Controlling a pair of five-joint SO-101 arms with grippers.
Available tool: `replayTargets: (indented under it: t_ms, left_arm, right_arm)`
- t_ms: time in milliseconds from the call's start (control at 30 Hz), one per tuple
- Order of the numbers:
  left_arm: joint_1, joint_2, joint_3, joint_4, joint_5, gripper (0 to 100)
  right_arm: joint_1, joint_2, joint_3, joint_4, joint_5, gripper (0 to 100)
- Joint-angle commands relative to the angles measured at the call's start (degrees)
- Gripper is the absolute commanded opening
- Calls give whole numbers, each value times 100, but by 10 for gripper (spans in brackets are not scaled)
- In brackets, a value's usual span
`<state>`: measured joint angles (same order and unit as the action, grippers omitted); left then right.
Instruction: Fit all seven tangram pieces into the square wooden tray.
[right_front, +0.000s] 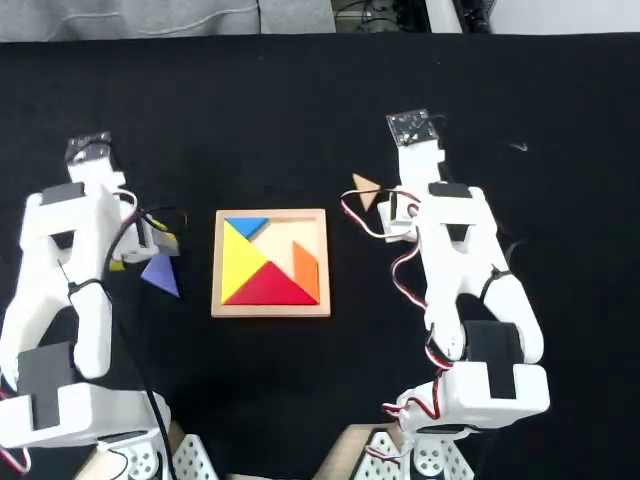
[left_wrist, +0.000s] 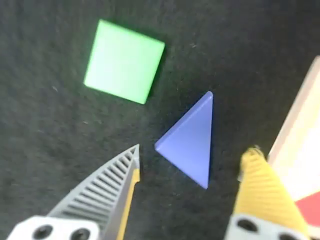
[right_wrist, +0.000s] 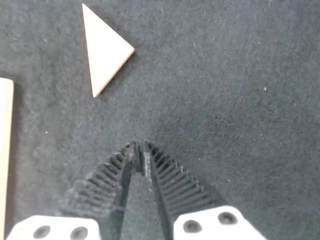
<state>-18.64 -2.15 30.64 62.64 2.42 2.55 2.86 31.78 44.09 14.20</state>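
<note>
The square wooden tray (right_front: 270, 312) lies mid-table and holds a yellow triangle (right_front: 240, 265), a red triangle (right_front: 272, 288), an orange piece (right_front: 305, 268) and a small blue triangle (right_front: 246, 226). A purple-blue triangle (left_wrist: 190, 141) rests on the cloth just left of the tray (left_wrist: 300, 135), also seen from above as the purple triangle (right_front: 161, 273). My left gripper (left_wrist: 192, 160) is open, its fingers either side of that triangle. A green square (left_wrist: 124, 61) lies beyond it. My right gripper (right_wrist: 140, 149) is shut and empty, short of a plain wooden triangle (right_wrist: 104, 48), the same wooden triangle (right_front: 365, 189) right of the tray.
Black cloth covers the table. Both arm bases (right_front: 470, 390) stand at the near edge. Red and white cables (right_front: 375, 225) hang beside the right arm, close to the tray's upper right corner.
</note>
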Motion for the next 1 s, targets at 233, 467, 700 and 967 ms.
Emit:
replayTargets:
  t_ms: [233, 467, 700, 967]
  left_arm:
    - [-1068, -308, -224, 519, -774, 328]
    - [-558, -18, -251, 571, -730, 328]
    - [-4, 1046, -655, -193, 79, 329]
    - [-4, 1512, -963, -255, 62, 327]
  right_arm:
    - [26, -31, -295, -53, 18, 12]
    - [-88, -40, -286, -53, 26, 12]
    - [-62, -31, -286, -53, 26, 12]
    - [-79, -31, -286, -53, 62, 12]
